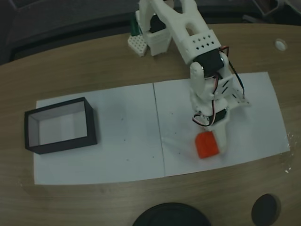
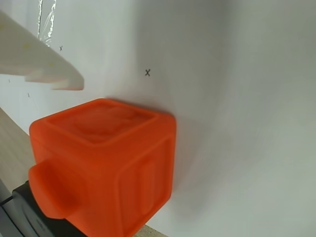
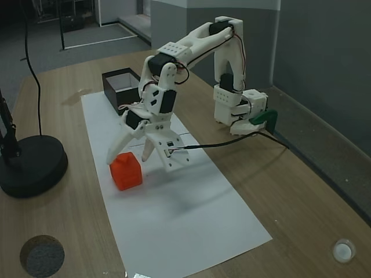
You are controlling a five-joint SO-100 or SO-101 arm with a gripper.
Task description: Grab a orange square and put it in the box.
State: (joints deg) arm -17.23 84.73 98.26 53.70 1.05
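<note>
The orange square [image 1: 207, 145] lies on white paper near its front edge, right of centre in a fixed view. My gripper [image 1: 212, 139] hangs open just over it, with one white finger [image 1: 222, 141] along its right side. In another fixed view the spread fingers reach down around the orange square [image 3: 126, 172] from behind, my gripper [image 3: 127, 160] low over its top. The wrist view has the orange square [image 2: 103, 163] close up, with a white finger [image 2: 39, 61] above and apart from it. The box [image 1: 91, 123], black-walled and pale inside, stands far to the left.
Two white paper sheets [image 1: 122, 141] cover the table's middle. A black round stand base [image 3: 29, 165] sits apart from the cube. A dark disc [image 1: 265, 207] and a small white cap [image 1: 281, 44] lie by the table's edges. The arm's base [image 1: 153, 35] stands at the back.
</note>
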